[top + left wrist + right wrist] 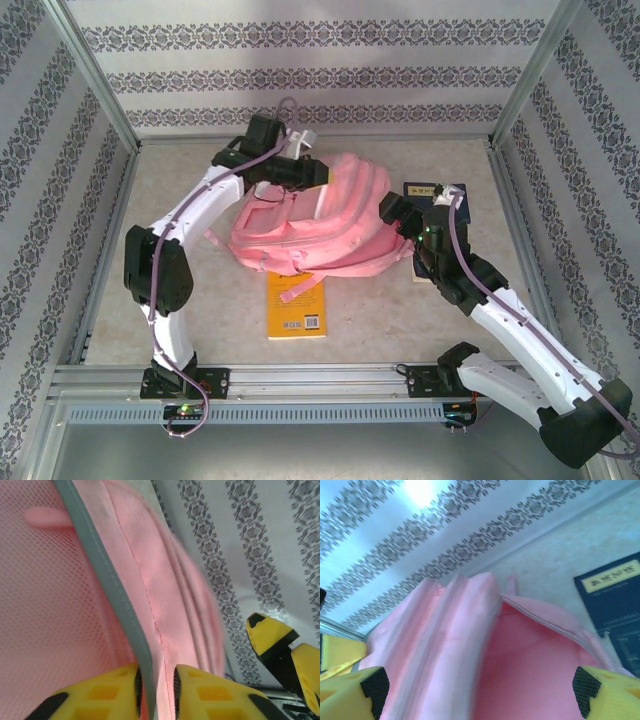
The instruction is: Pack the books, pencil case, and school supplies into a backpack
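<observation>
Left gripper (156,675) opening at the rim of the backpack (320,225), grey piping and a fold of pink fabric in the slim gap between the yellow fingers (105,695), pink mesh lining to one side. Positioned, in the top view, at the far edge of the bag.

Right gripper (480,692) spread wide, fingertips well apart at the two lower corners of its wrist view, facing the opened mouth of the bag with the pink interior exposed. Located, from above, at the right side of the bag.

Backpack at the middle of the table (350,335), rim raised well above it.

Yellow-orange book (297,312) flat on the table on the near side of the bag, far end tucked under the bag's edge, barcode toward the near edge, a pink strap (300,288) lying across the cover.

Navy book (440,190) flat on the table to the right of the bag, beyond the right gripper, pale yellow label strip (612,577) visible on the cover. Contact with the bag: cannot tell.
</observation>
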